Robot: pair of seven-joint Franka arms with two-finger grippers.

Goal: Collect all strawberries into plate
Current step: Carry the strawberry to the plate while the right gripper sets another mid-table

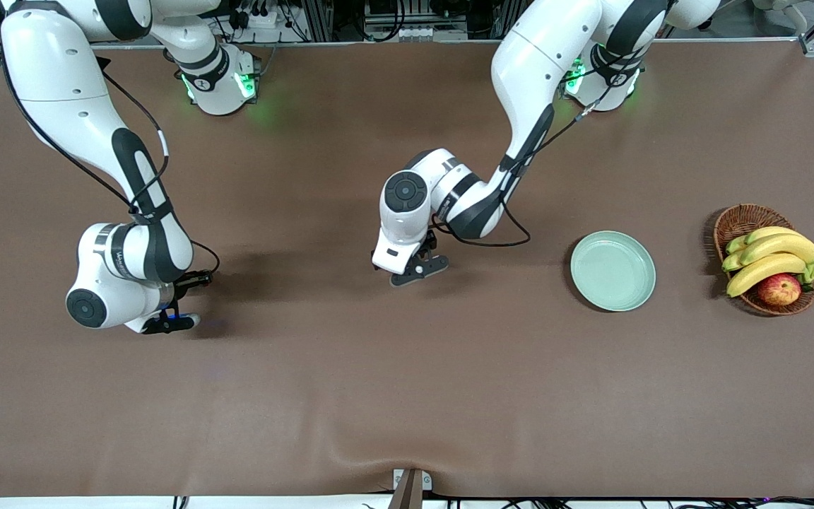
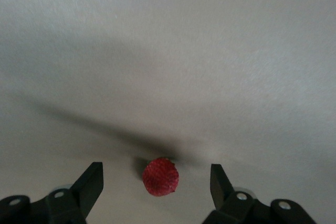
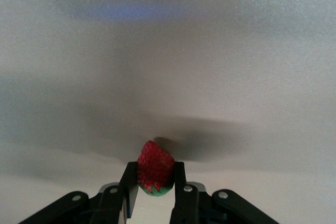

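1. Strawberries come first: one strawberry [image 2: 160, 176] lies on the brown desk [image 1: 407, 396], right between the two spread fingers of the left tool [image 1: 417, 268]. That tool is wide open and holds nothing. It sits low over the middle of the desk.

2. Right tool [image 1: 170, 323] is low near the right arm's end of the desk. Its fingers are squeezed shut on another strawberry [image 3: 155, 174] (red, with a bit of green at the bottom). I cannot tell if that berry is lifted off the desk yet.

3. A third strawberry does not show in any view.

4. Plate [image 1: 612, 270] is pale green and has nothing in it. It sits toward the left arm's end of the desk, well apart from both tools. Next to it is a basket [image 1: 738, 220] with bananas [image 1: 774, 256] and an apple [image 1: 779, 289]. Those are not part of the job.

5. For the left tool, I think the good way is this: keep the berry in the middle of the gap, go down until the fingers are beside it, then close softly. A hard squeeze could squash it or make it pop out.

6. For the right tool, keep a steady grip, lift straight up, carry the berry over the plate and let go low so it does not roll off.
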